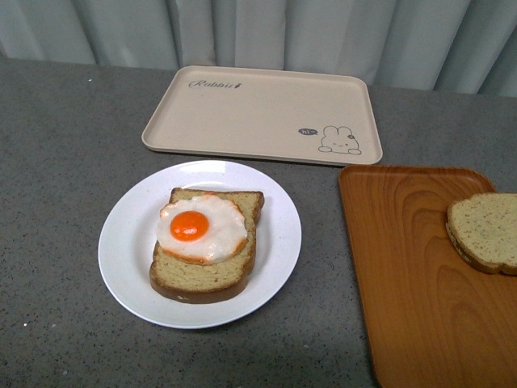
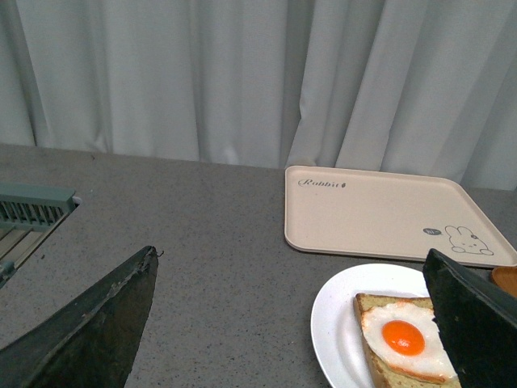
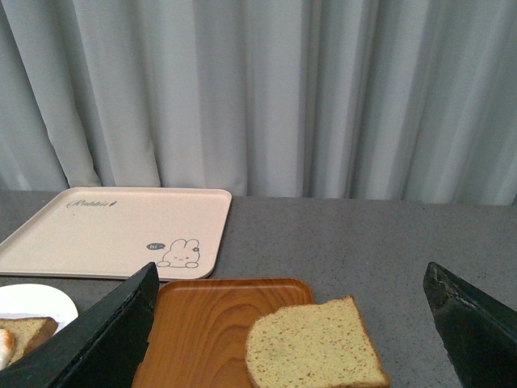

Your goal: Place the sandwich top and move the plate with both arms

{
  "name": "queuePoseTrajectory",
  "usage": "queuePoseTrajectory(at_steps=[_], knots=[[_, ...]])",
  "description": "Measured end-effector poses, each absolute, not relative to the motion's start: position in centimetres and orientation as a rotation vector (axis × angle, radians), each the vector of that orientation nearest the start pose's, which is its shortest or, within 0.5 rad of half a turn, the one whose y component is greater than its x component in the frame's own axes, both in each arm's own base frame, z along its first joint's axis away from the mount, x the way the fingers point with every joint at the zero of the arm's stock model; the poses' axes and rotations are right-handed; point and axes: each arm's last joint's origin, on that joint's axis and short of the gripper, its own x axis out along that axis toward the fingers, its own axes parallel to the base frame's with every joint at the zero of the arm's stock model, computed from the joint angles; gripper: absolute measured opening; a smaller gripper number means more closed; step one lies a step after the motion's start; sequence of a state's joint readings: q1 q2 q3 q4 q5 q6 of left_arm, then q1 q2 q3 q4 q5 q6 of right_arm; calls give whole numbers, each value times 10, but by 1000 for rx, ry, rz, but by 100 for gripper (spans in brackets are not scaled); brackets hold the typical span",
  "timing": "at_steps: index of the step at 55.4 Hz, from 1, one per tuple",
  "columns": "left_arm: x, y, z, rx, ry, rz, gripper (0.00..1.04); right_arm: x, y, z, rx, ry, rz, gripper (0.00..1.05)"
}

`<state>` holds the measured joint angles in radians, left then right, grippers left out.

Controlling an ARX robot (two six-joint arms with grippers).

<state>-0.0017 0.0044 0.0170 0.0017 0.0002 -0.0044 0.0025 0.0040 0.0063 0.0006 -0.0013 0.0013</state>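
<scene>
1. The sandwich top [image 1: 485,230] lies at the right edge of the front view, on the wooden tray [image 1: 404,275].
2. The plate [image 1: 121,242] sits lower left of centre on the bench [image 1: 56,145] and carries the egg slice [image 1: 202,242].
3. My left hand [image 2: 289,257] and right hand [image 3: 291,267] are both spread wide and hold nothing.
4. I judge the bread light, soft and easy to crush, so I would pinch it gently across the crust.
5. The glossy plate is probably stiff and slippery. I would take its rim on opposite sides.

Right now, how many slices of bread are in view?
2. One slice sits under the fried egg on the plate; the plain slice lies on the wooden tray, to the right.
</scene>
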Motion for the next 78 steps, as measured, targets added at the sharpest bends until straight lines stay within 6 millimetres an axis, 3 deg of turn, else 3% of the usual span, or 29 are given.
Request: queuePoseTrajectory(at_steps=[78], knots=[[97, 0, 169, -4, -14, -2, 98, 98, 0, 165, 1, -3, 4, 96]])
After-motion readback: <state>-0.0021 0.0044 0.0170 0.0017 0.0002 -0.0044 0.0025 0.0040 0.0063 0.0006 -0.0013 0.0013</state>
